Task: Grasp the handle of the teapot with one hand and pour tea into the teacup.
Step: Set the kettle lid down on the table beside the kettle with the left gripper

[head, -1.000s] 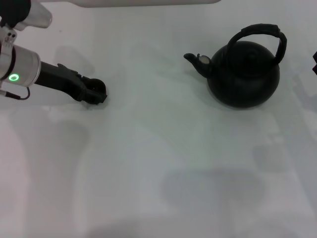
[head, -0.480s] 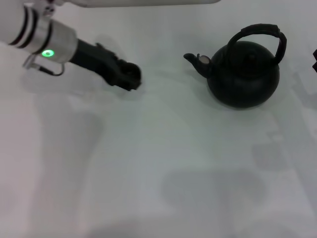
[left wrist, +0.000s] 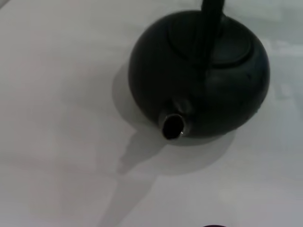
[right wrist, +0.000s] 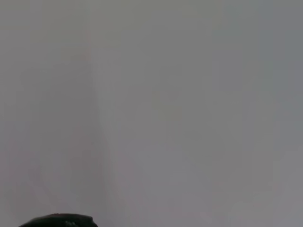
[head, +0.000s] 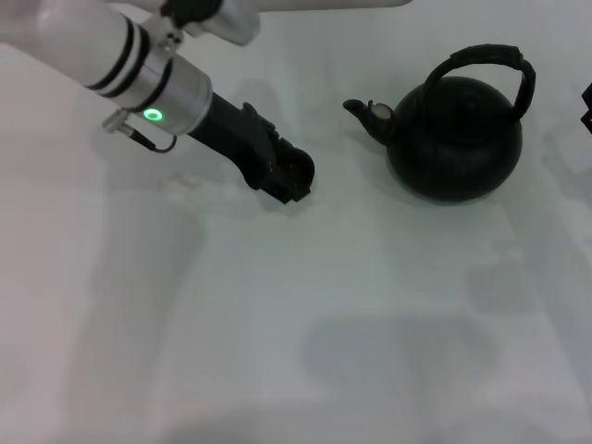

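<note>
Left pincer (head: 290, 176): black, at the end of the white and silver left arm (head: 139, 65), which comes in from the upper left of the head view. It is low over the surface (head: 277, 324), left of centre.
Left pincer aim: the arm's long axis slants down toward the robot's right. Its tip is aimed toward the teapot (head: 453, 139) but well apart from it, with bare surface between.
Left pincer grip: cannot tell; the tip is a dark lump in the head view, and the left wrist view does not show it.
Arm light: a green ring (head: 151, 116) glows on the silver wrist section.
Right pincer (head: 587, 104): only a black sliver at the right edge of the head view, beside the teapot and not touching it. Grip cannot be told.
Teapot place: upright on the surface, right of centre and toward the far side.
Teapot pointing: the spout (head: 359, 109) points to the robot's left, toward the left pincer. In the left wrist view the spout mouth (left wrist: 173, 126) faces the camera.
Teapot long axis: from spout to back it runs left to right across the head view.
Handle (head: 488, 57): raised arch over the lid, running in line with the spout. Nothing is touching it. In the left wrist view the handle (left wrist: 210, 28) is a dark band crossing the lid.
</note>
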